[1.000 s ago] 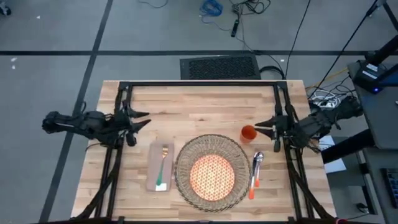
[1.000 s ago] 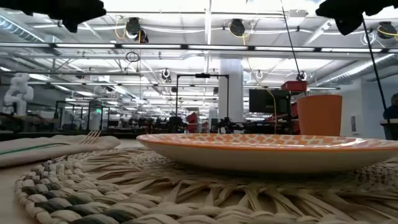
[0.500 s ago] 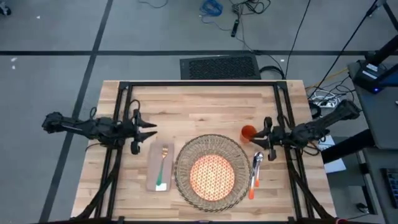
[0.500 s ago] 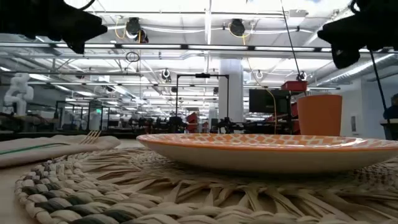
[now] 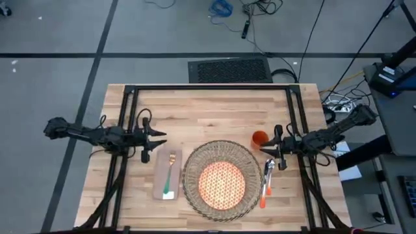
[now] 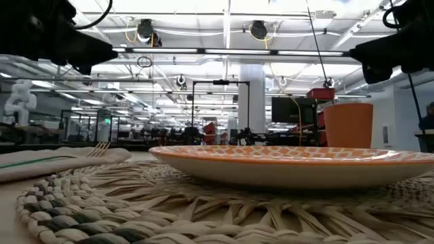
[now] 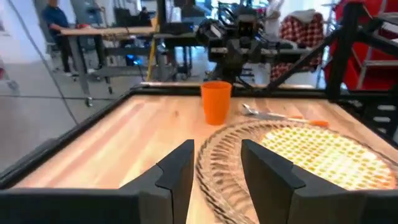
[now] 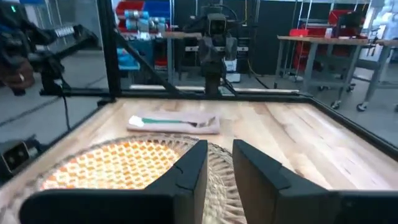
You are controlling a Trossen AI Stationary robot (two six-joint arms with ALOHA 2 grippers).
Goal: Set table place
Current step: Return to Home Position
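Plate [image 5: 221,183] on mat [image 5: 194,164] near worktop [image 5: 208,110] front edge; napkin [image 5: 162,184] left, cup [image 5: 259,138] far-right. Left hand [image 5: 158,138] released, empty, beyond napkin. Right hand [image 5: 265,148] released, empty, just beside cup: retreat toward right edge advised.

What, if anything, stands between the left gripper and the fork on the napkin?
Nothing visible does. The left gripper hovers open over bare table, and the fork lies uncovered on the napkin nearby, left of the mat.

Table place [image 5: 221,180] fully laid, front-ctr of light-wood table [image 5: 208,110].
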